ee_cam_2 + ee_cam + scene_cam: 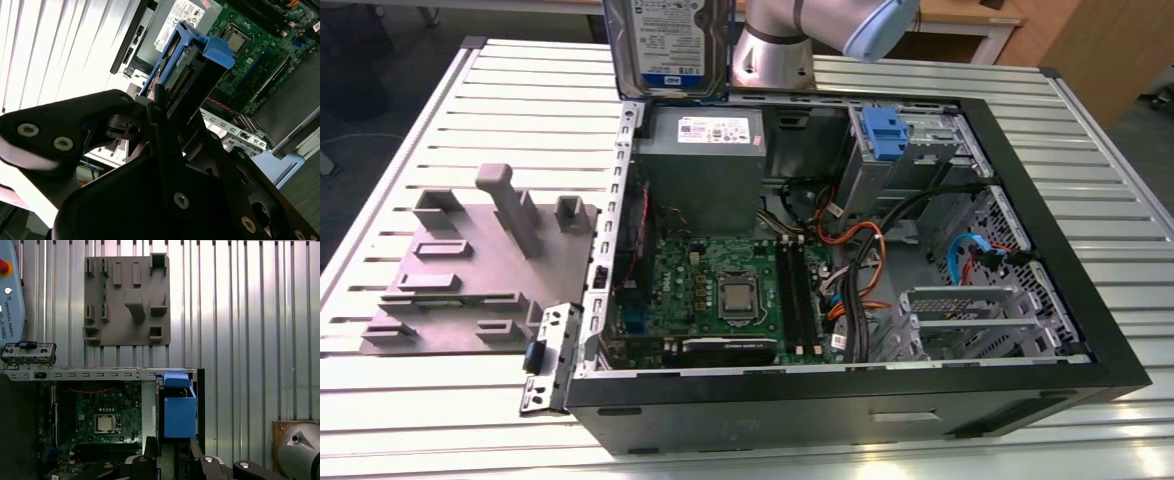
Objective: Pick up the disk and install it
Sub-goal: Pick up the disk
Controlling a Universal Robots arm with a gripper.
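A robot arm (774, 50) holds the disk (664, 42) in the air over the far side of an open computer case (854, 400). The case lies on its side on a white slatted table (440, 130).

In the exterior view the disk stands upright, with its white-and-blue label facing the camera. It hangs above the far corner of the case on the exterior view's left, just over the grey power supply (700, 160).

In the second wrist view the black claw (175, 107) is clenched on the disk. Its fingers (159, 107) grip one end, and the blue side rails run away from the camera toward the case below. In the first wrist view the disk is seen end-on, blue plastic toward the camera, over the edge of the case and beside the green motherboard (97, 415).

In the exterior view, the motherboard fills the near part of the case on the left, with the power supply behind it. A bare blue bracket (887, 135) sits in the drive bay at the far right. Black, orange and blue cables (881, 235) run between them.

On the table, to the exterior view's left of the case, a grey fixture plate (460, 275) lies flat, with raised blocks and posts on it. It is well apart from the disk.
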